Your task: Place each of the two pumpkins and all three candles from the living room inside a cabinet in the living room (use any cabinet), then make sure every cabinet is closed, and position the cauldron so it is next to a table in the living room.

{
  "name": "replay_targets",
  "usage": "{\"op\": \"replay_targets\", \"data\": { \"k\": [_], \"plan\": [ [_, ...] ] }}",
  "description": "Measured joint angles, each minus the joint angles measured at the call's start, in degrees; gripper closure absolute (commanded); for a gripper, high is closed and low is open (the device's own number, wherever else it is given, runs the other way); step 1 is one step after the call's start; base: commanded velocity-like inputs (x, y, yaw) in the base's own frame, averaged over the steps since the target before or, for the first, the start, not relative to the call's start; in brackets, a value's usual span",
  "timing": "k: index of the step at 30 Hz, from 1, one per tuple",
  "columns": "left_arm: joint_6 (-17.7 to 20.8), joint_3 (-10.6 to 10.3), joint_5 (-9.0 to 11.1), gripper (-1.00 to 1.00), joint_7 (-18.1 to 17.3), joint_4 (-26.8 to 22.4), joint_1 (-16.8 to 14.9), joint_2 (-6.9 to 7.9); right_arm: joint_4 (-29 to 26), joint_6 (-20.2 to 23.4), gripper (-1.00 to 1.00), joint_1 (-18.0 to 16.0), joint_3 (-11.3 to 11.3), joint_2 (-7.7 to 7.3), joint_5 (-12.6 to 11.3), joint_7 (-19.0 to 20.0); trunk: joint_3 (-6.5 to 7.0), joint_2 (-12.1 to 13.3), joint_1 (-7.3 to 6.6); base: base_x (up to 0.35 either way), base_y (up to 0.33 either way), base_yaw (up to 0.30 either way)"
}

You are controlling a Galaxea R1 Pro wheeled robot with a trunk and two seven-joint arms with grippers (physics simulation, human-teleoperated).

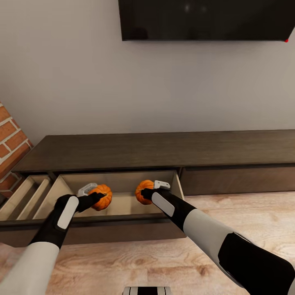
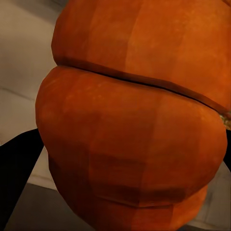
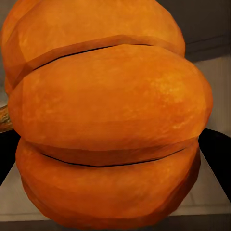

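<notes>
Orange pumpkins (image 1: 103,196) (image 1: 142,191) clamped in both claws (image 1: 95,196) (image 1: 150,189), over open cabinet drawer (image 1: 123,205)

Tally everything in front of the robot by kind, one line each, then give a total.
Pumpkins: 2 — one in the left pincer, one in the right pincer
Cabinets: 1
TVs: 1
Total: 4
</notes>
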Motion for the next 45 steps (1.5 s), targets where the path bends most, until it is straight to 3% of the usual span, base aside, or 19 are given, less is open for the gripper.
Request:
{"op": "replay_targets", "data": {
  "k": [3,11,22,26,45],
  "plan": [
    [-0.3,-1.4,-0.4,1.00,0.6,-0.3,0.0,-0.18,0.0,0.0,1.00,0.0,0.0,0.00,0.0,-0.4,0.00,0.0,0.00,0.000,0.000,0.000],
    [-0.8,-2.6,-0.4,1.00,0.8,-0.3,0.0,-0.36,0.1,0.4,1.00,0.0,0.0,0.00,-0.1,-1.4,0.00,0.0,0.00,0.000,0.000,0.000],
    [-0.8,-2.7,-0.4,1.00,0.8,-0.3,0.0,-0.31,0.2,0.8,1.00,0.0,0.0,0.00,-0.1,-1.5,-0.44,0.0,0.05,0.000,0.000,0.000],
    [-0.8,-2.7,-0.4,1.00,0.8,-0.3,0.0,-0.36,0.2,2.4,1.00,-0.9,-0.1,0.00,0.1,-1.5,-1.32,-0.1,0.16,0.000,0.000,0.000],
    [-1.5,-2.6,-0.4,1.00,0.7,-0.2,0.0,-0.21,0.9,2.3,1.00,-1.8,-0.1,0.00,-0.2,-1.5,-1.33,-0.1,0.16,0.033,0.014,0.000]
  ]
}}
